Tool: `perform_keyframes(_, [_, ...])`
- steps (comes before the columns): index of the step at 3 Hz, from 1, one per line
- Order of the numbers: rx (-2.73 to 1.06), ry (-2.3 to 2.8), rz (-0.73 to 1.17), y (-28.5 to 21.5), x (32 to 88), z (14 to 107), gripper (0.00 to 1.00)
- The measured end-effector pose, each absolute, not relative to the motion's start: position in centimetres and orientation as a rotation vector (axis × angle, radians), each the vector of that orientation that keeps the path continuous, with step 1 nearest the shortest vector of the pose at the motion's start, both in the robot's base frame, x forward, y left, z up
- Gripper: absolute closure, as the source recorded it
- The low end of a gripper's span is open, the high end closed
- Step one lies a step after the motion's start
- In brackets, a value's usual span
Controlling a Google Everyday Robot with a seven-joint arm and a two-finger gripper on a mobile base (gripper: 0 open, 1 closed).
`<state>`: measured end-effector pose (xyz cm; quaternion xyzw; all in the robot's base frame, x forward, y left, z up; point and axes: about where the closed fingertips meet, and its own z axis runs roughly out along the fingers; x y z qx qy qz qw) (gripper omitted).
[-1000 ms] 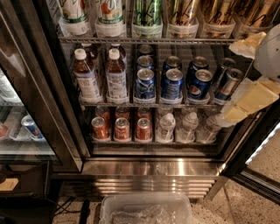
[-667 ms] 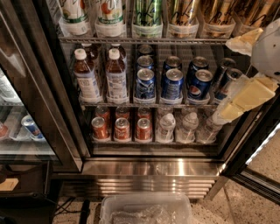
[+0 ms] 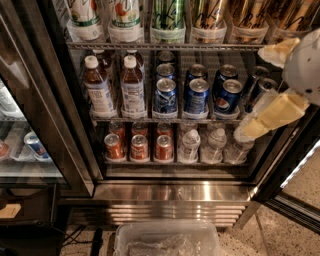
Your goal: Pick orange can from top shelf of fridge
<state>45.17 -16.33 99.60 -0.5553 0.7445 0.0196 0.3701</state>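
Several tall golden-orange cans [image 3: 245, 14] stand in clear lane trays at the right end of the top shelf [image 3: 165, 46], a silvery wire rack in the fridge [image 3: 175, 192]. Only their lower parts show at the top edge of the view. A tall green can [image 3: 167, 14] stands to their left. My gripper [image 3: 265, 107], cream-coloured under a white round wrist, hangs at the right in front of the middle shelf. It is below the orange cans and apart from them, and it holds nothing that I can see.
The middle rack holds brown bottles [image 3: 97, 85] and short blue cans [image 3: 197, 95]. The bottom rack holds short red-orange cans [image 3: 139, 146] and water bottles [image 3: 190, 145]. A neighbouring cooler [image 3: 25, 145] is on the left. A clear plastic bin [image 3: 165, 240] sits on the floor in front.
My gripper has shifted a little to the left, towards the fridge opening. The cans and bottles have not moved.
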Motion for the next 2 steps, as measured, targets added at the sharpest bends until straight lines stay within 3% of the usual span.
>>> perform_keyframes(2, [-1.078,1.883,0.103,-12.2,48.4,99.2,0.00])
